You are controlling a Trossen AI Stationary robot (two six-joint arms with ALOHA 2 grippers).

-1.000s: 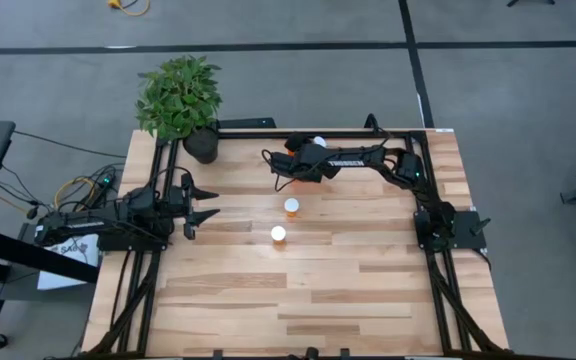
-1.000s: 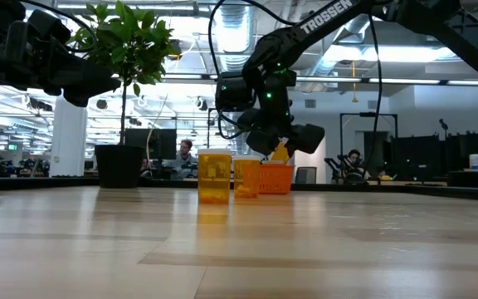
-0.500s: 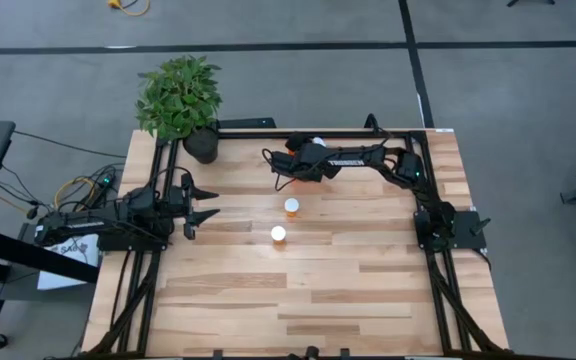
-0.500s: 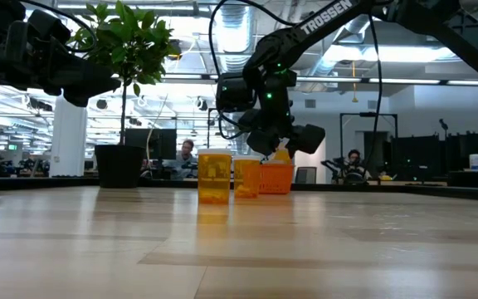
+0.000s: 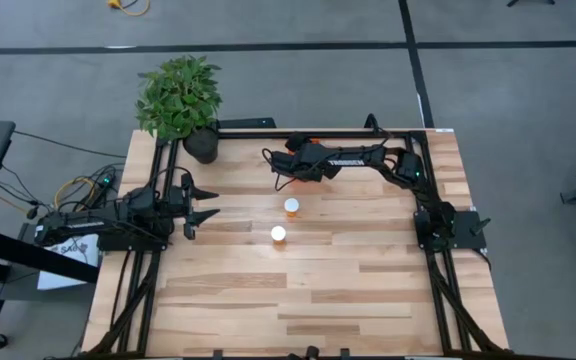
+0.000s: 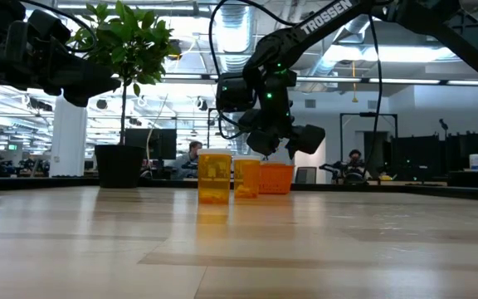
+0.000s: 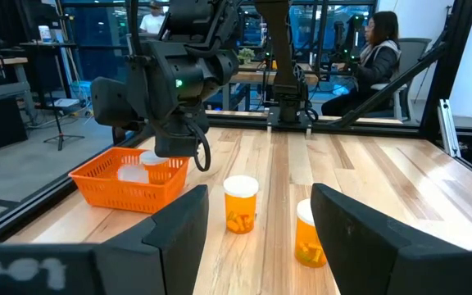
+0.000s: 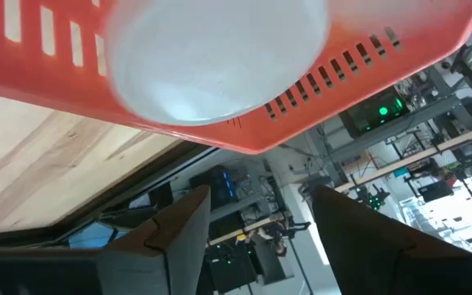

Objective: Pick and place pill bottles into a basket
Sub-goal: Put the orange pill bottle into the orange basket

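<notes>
Right gripper [image 7: 174,147] hangs over the orange basket [image 7: 105,182] at the table's far edge, fingers spread and holding nothing. White-capped pill bottles [image 8: 211,57] lie inside the basket. Two more bottles [image 5: 291,207] [image 5: 278,234] stand upright mid-table, just apart. Left gripper [image 5: 206,203] waits at the left side, jaws parted and empty.

text: "TROSSEN" | on: right arm [image 6: 330,18] | view: low
</notes>
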